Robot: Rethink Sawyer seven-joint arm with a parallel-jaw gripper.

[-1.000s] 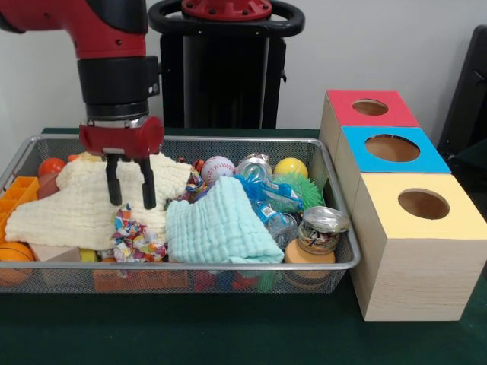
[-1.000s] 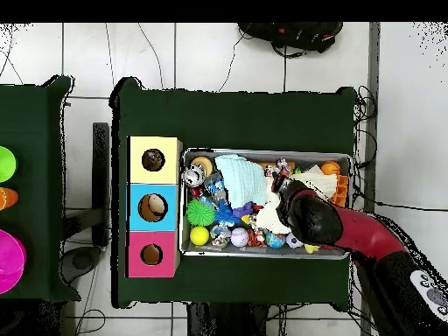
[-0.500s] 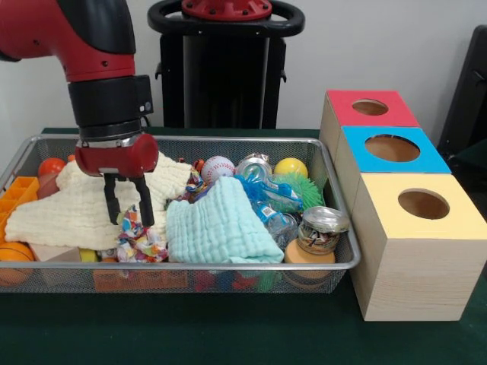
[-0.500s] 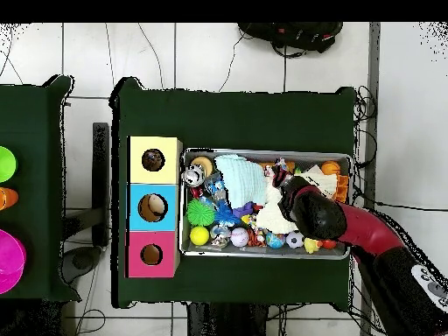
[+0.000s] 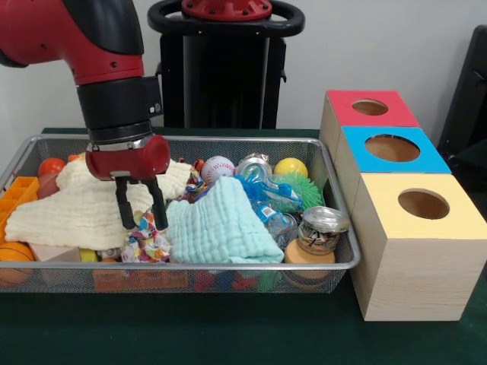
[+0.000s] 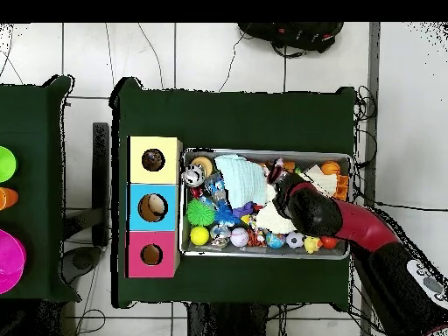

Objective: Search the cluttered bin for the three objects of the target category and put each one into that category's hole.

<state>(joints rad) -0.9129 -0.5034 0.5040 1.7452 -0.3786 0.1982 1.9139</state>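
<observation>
Your tool (image 5: 141, 214) is spread wide over the colorful crumpled toy (image 5: 144, 242); go straight down, then squeeze gently.

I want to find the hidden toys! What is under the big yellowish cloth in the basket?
Under the yellowish cloth, an orange ball and a pale block peek out at its front edge. Anything under its middle is covered and cannot be seen.

Silver wire-mesh bin (image 5: 228, 268) left of three wooden hole-topped boxes (image 5: 396, 190) set in a row. Inside bin: folded mint-green cloth (image 5: 217, 224) right of cream cloth (image 5: 72, 209), crumpled multicoloured wrapper (image 5: 144, 245) between them.
</observation>
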